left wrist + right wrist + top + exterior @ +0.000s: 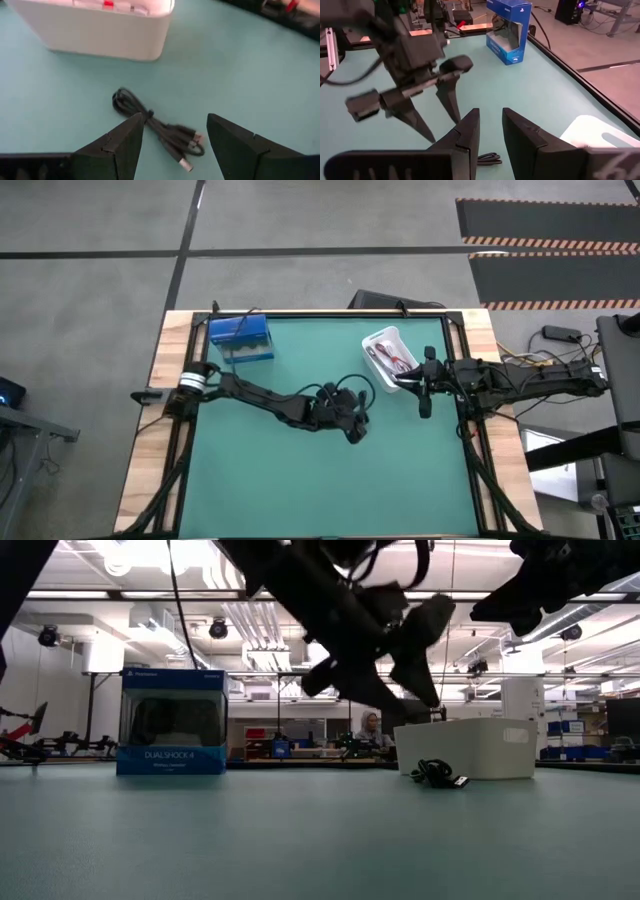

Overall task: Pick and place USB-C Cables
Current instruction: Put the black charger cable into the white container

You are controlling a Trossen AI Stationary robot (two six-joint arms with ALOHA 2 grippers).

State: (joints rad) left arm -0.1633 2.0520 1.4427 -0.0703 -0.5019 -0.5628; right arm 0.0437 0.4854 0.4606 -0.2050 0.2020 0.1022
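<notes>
A black USB-C cable bundle lies flat on the green tabletop, just beside the white bin but not touching it. In the left wrist view its long axis runs on a diagonal: the looped end points toward the bin's wall, and the plug ends trail away from it, fanning out toward the camera. In the low view the same bundle sits in front of the bin's near wall.

The left claw hangs above the bundle with its fingers about half open, one on each side of the cable's middle, clear of it and pinching nothing. From above it shows near the tabletop's centre.

The right claw is raised over the edge of the white bin; its fingers stand slightly apart with a narrow gap between them and hold nothing. In the high view it sits just beside the bin. Red and white cable bundles lie inside the bin.

A blue DualShock 4 box stands at the far left corner of the tabletop, well apart from the cable.
</notes>
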